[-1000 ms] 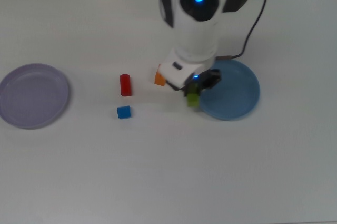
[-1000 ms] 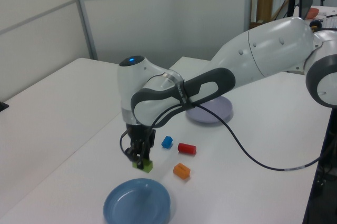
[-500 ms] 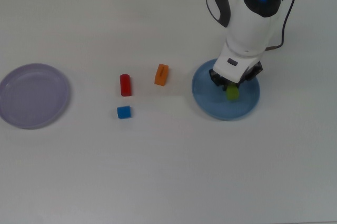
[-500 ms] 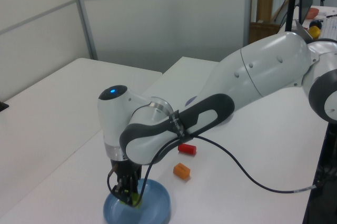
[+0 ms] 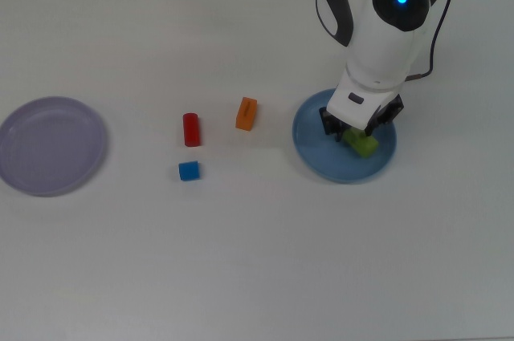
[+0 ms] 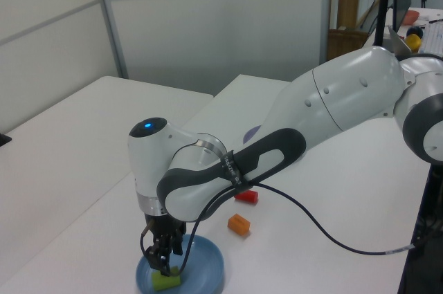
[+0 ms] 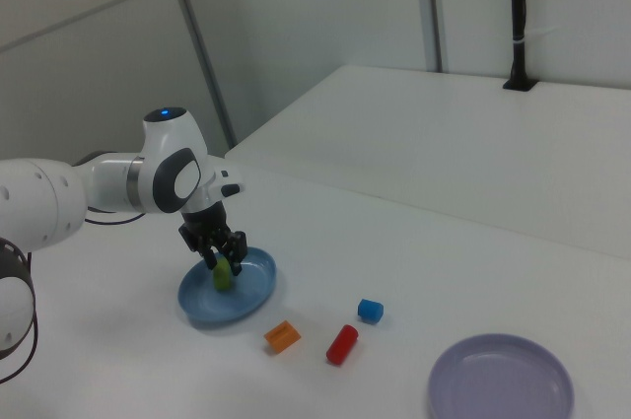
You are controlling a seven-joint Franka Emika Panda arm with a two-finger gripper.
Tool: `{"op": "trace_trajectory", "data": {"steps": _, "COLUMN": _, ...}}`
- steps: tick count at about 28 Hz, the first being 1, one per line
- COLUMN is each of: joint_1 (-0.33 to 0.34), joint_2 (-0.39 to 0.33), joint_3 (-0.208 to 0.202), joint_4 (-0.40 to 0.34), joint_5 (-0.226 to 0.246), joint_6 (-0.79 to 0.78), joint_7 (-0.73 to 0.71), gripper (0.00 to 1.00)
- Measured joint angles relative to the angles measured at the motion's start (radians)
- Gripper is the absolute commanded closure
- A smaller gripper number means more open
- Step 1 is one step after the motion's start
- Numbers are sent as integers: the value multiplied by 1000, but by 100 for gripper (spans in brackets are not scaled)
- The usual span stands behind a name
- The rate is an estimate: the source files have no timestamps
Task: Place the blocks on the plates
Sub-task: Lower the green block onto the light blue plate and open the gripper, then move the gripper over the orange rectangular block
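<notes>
Green bar [image 5: 361,144], round blue plate [image 5: 321,156], gripper [image 5: 357,134] above

On the worktop [image 5: 257,261], taking the cylinder [image 5: 191,129] as landmark in the top view: the cube [image 5: 189,171] lies just below it, a bar [image 5: 246,113] near its right, one plate [image 5: 51,145] well to the top view's left, and another plate [image 5: 321,156] further right, with a second bar [image 5: 362,144] lying in it.

Green bar [image 5: 362,144] on blue plate [image 5: 316,158]; lavender plate [image 5: 48,146].
</notes>
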Motion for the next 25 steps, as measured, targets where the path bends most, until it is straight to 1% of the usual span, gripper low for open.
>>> {"op": "trace_trajectory", "data": {"steps": 8, "joint_1": -2, "joint_2": 0, "joint_3": -21, "joint_4": 0, "joint_5": 0, "joint_6": -4, "joint_7": 11, "gripper": 0}}
{"op": "trace_trajectory", "data": {"steps": 13, "joint_1": -8, "joint_2": -6, "joint_3": -73, "joint_4": -1, "joint_5": -1, "joint_6": -17, "joint_7": 14, "gripper": 0}}
{"op": "trace_trajectory", "data": {"steps": 16, "joint_1": -25, "joint_2": -15, "joint_3": -89, "joint_4": -2, "joint_5": -1, "joint_6": -33, "joint_7": 12, "gripper": 0}}
{"op": "trace_trajectory", "data": {"steps": 21, "joint_1": -74, "joint_2": -32, "joint_3": -95, "joint_4": -10, "joint_5": -1, "joint_6": -71, "joint_7": -24, "gripper": 0}}
{"op": "trace_trajectory", "data": {"steps": 25, "joint_1": -101, "joint_2": -36, "joint_3": -95, "joint_4": -12, "joint_5": -1, "joint_6": -115, "joint_7": -66, "gripper": 0}}
